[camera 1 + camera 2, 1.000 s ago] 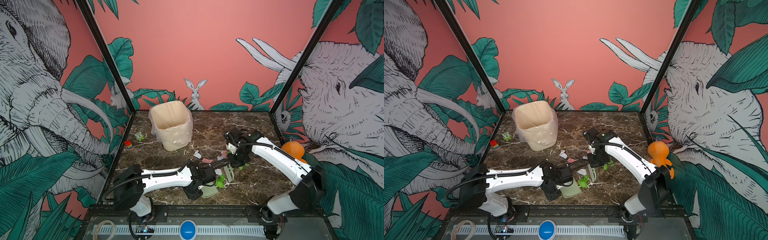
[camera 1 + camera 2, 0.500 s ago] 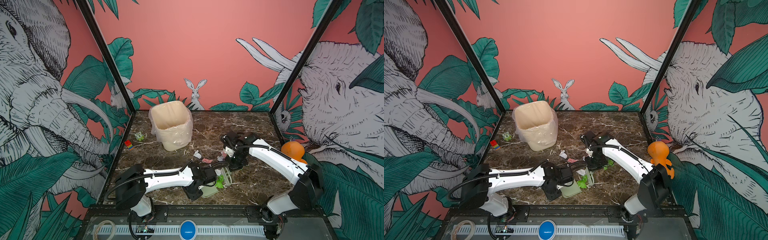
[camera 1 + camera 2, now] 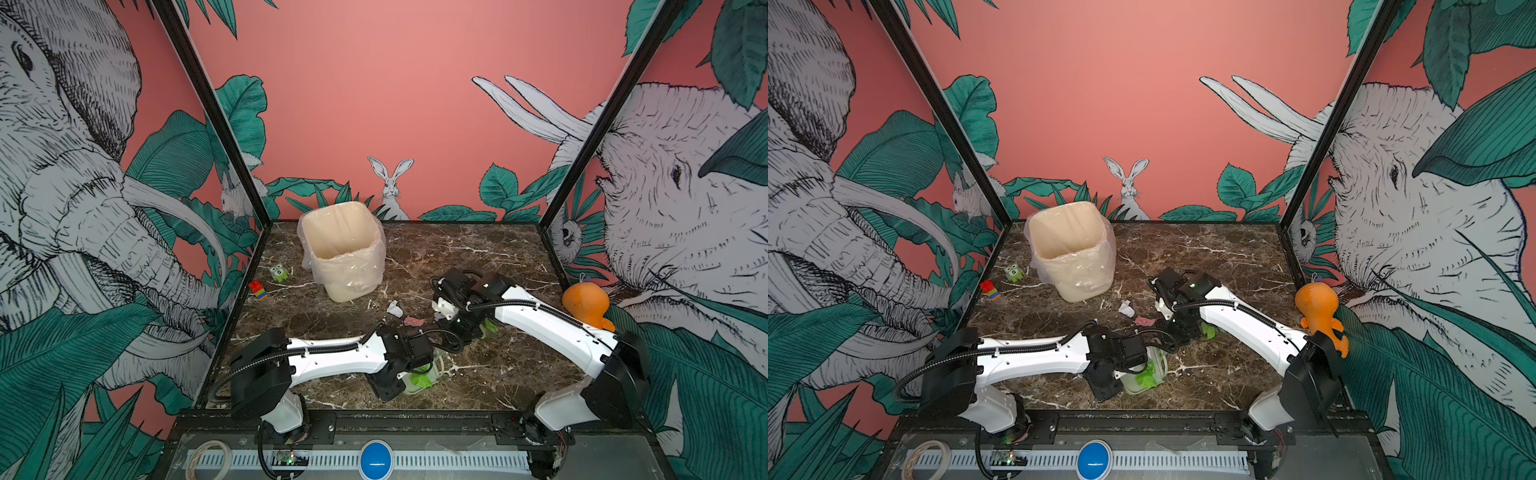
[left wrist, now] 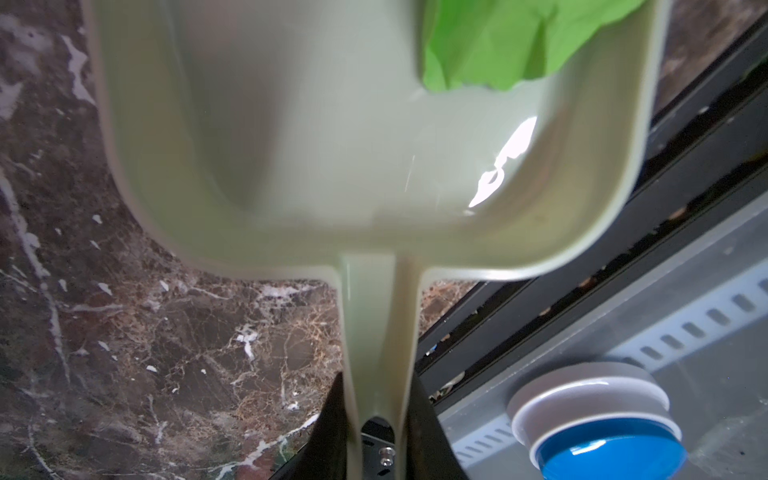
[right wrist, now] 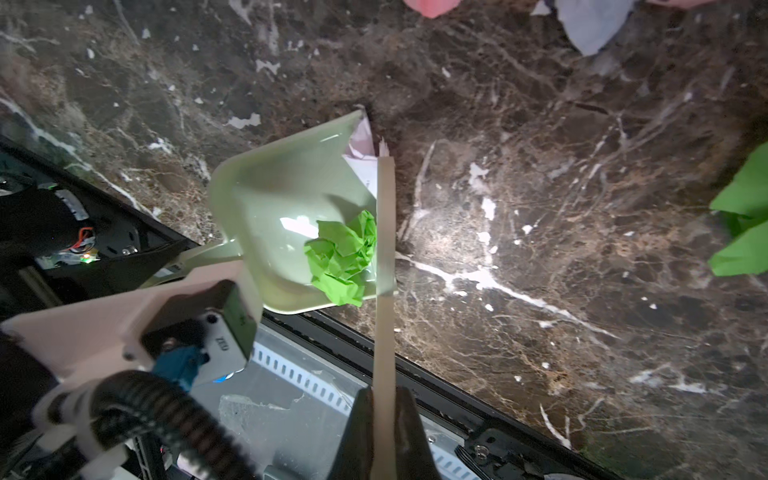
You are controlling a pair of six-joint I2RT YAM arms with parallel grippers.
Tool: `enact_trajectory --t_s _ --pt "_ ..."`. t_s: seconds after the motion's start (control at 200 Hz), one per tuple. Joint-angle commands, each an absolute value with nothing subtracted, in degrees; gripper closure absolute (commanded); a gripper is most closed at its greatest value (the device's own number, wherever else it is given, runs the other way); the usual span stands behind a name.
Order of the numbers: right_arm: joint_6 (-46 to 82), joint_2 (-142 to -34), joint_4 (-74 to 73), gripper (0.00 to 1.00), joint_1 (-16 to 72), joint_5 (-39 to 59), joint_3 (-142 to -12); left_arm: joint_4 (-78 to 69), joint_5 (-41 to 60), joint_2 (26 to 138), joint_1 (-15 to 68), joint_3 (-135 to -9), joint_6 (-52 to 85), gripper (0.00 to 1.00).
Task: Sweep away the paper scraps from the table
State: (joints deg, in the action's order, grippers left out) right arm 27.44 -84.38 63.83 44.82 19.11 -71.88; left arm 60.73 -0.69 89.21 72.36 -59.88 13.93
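left tool (image 4: 376, 415) pinching dustpan (image 4: 291, 145) handle near table (image 4: 124, 353) front edge, right tool (image 5: 384, 415) pinching beige strip (image 5: 385, 208) along dustpan mouth

White arms (image 3: 336, 362), black joints (image 3: 259, 365), ribbed cables (image 3: 324, 350)

Both top views are bright and sharp — in the left wrist view the dustpan (image 4: 291, 166) blurs, glare-spotted, the table (image 4: 166, 353) crisper.

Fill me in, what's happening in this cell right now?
The left gripper holds a pale green dustpan by its handle. The right gripper holds a thin beige sweeper at the pan's mouth. One crumpled green scrap is in the pan. A white scrap, a pink scrap and a second green scrap lie on the table.
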Motion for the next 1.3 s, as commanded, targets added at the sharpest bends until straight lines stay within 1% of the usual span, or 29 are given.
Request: enact_trajectory --t_s 0.0,0.255,0.435,0.525,0.59,0.8,1.08,1.296 --pt "27.5 -81.9 65.4 1.00 45.0 18.2 -73.5 59.7 -1.4 88.3 72.4 -60.0 14.1 1.00" --pt "24.2 -81.2 69.6 1.00 40.3 12.2 -74.2 60.1 -1.7 87.8 72.4 -60.2 14.3 1.00" --pt "21.4 -83.2 70.8 1.00 39.2 10.9 -74.8 60.2 -2.0 87.5 72.4 -59.9 14.9 1.00" --pt "19.8 -84.8 70.6 1.00 39.2 10.8 -74.7 60.4 -1.5 87.8 72.4 -59.8 15.8 1.00" --pt "19.0 -85.7 70.2 1.00 39.2 10.6 -77.3 60.3 -0.9 87.6 72.4 -59.3 17.1 1.00" --pt "15.9 -89.1 69.9 1.00 39.1 11.8 -79.7 60.0 -1.3 85.1 72.4 -57.3 20.3 1.00" --pt "10.7 -93.7 72.9 1.00 39.1 11.5 -82.3 58.8 -1.3 85.3 72.4 -56.7 20.0 1.00" --pt "9.9 -94.6 72.1 1.00 40.1 14.7 -82.4 56.9 -1.0 84.7 72.3 -55.1 20.6 1.00"
